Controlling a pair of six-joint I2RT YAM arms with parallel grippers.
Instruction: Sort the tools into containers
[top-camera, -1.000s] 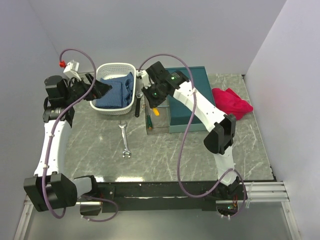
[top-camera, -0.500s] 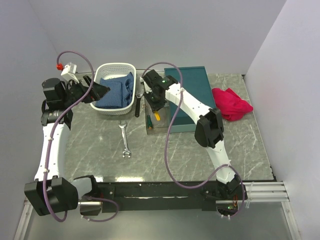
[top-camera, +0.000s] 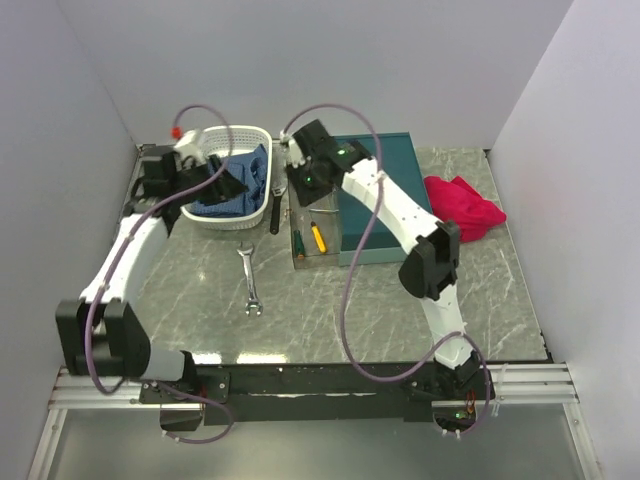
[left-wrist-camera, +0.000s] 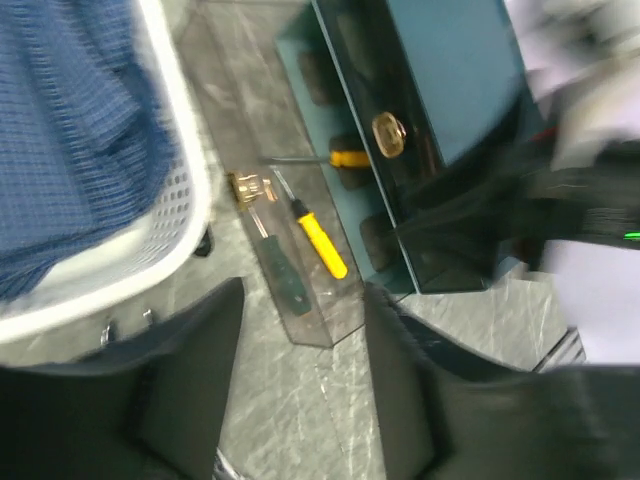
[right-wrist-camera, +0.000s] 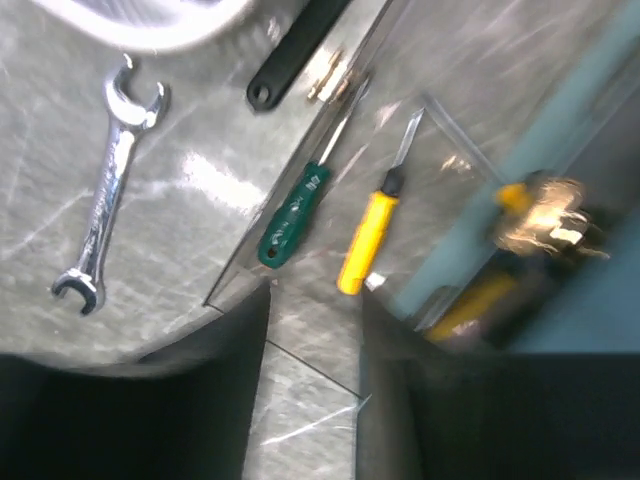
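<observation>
Plainly, neither pincer held anything. Taking the far wall as twelve o'clock on the marble table, the left gripper hung over the white basket at about ten o'clock. Its dark fingers were spread wide with only air between them. A blue cloth lay bunched inside that basket.

The right gripper hovered at roughly eleven o'clock, above the far end of the shallow grey tray. Its two fingers were likewise parted and empty.

The tray sat touching the nine o'clock side of the teal box, which filled the twelve-to-one o'clock stretch of the table. A brass latch showed on the box wall that faced the tray.

Inside the tray the green-handled screwdriver and the yellow-handled screwdriver lay side by side. The green one was on the nine o'clock side, and both handles pointed toward six. A blurred yellow shape sat near the latch, and I could not tell what it was.

The black-handled tool rested on the table between basket and tray, just beside the basket's three o'clock edge. The silver spanner lay alone at about eight o'clock, apart from the tray and pointing roughly twelve to six. A red cloth was heaped at two o'clock, beside the box.
</observation>
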